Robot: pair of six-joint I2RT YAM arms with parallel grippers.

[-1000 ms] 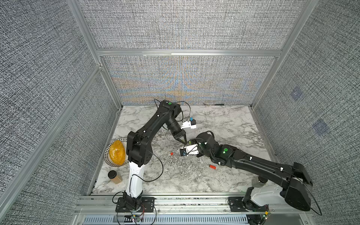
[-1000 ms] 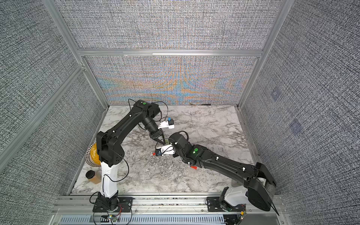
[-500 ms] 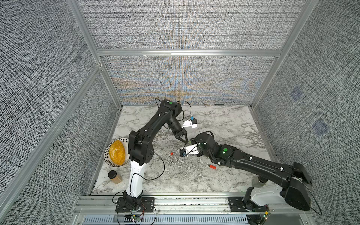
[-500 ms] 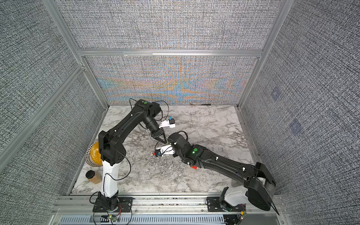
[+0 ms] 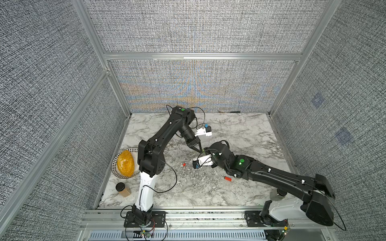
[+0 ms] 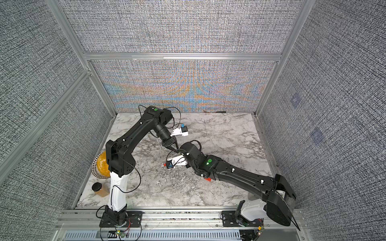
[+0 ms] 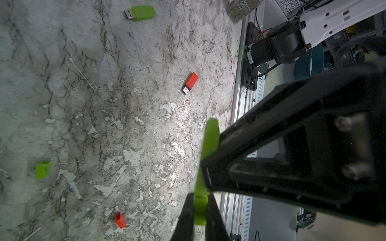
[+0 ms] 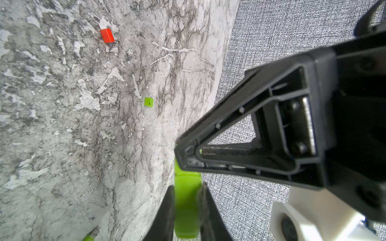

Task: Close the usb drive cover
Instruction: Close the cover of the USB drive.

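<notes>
As the arms meet mid-table, grippers: the left gripper (image 8: 186,187) and right gripper (image 7: 200,196) both clamp one green stick (image 7: 211,135), held off the table (image 5: 240,133).
Usb drive: the red usb drive (image 7: 190,82) lies flat and ungripped, plug bare.
Cover: the cover (image 7: 120,220) lies well apart from it.
Risk: effort may go to the green piece while red goes uncapped; opposed pulls could twist or drop the stick.
Poor view: the green halves may not be fully seated; I cannot tell.
In the way: the right arm (image 5: 271,177) hangs just beside the drive; a loose green drive (image 7: 140,13) and green cap (image 7: 42,169) invite mix-ups.
</notes>
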